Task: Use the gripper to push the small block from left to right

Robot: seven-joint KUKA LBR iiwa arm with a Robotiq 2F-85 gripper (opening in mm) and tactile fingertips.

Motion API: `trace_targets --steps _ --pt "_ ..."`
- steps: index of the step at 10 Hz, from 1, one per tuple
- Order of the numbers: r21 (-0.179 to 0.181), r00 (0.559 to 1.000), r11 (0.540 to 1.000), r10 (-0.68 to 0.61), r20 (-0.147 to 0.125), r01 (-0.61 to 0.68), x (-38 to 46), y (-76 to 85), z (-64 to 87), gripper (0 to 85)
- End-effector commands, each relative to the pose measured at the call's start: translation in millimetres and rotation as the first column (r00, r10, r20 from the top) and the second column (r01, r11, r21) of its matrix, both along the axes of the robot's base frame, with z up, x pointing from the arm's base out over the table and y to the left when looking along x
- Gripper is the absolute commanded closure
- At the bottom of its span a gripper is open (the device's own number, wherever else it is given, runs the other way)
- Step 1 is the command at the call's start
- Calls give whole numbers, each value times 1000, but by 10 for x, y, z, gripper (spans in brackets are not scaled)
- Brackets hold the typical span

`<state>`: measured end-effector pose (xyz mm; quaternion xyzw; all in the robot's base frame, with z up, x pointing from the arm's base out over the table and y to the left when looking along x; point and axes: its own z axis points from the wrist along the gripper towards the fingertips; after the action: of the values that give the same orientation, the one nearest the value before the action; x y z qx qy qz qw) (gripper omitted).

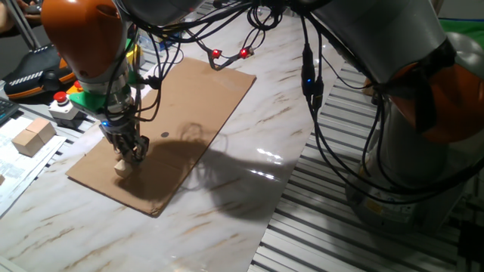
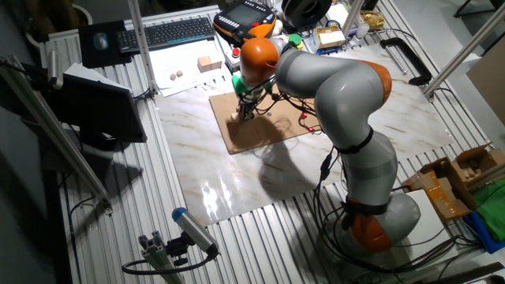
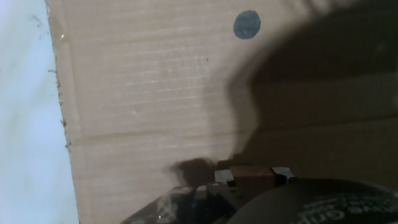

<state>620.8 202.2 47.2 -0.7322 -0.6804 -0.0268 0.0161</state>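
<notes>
One small block (image 1: 121, 168), one cardboard sheet (image 1: 189, 113), one tool (image 1: 130, 151), one dark dot (image 3: 247, 25).

Brown cardboard (image 1: 189, 113), dark dot (image 3: 247, 24); block (image 1: 121, 168) seemingly pale.

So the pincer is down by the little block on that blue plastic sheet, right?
Not quite: the sheet is brown cardboard, not blue plastic, as one fixed view shows. The pincer is indeed down by the little block on it.

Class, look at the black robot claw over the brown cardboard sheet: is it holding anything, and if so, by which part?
Yes. The black two-finger gripper is low on the brown cardboard sheet, right against the small pale wooden block; the fingers clamp it.
</notes>
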Motion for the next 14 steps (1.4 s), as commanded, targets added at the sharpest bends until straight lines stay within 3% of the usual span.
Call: trace_targets --steps 1,8,11,14 --pt "0 1000 1000 0 0 0 -2 11 2 843" --pt "-5 1000 1000 4 1 -4 9 48 13 843" --pt "-30 999 999 32 -1 -32 14 -33 11 843" --pt "-30 999 998 52 4 -52 38 -135 5 843"
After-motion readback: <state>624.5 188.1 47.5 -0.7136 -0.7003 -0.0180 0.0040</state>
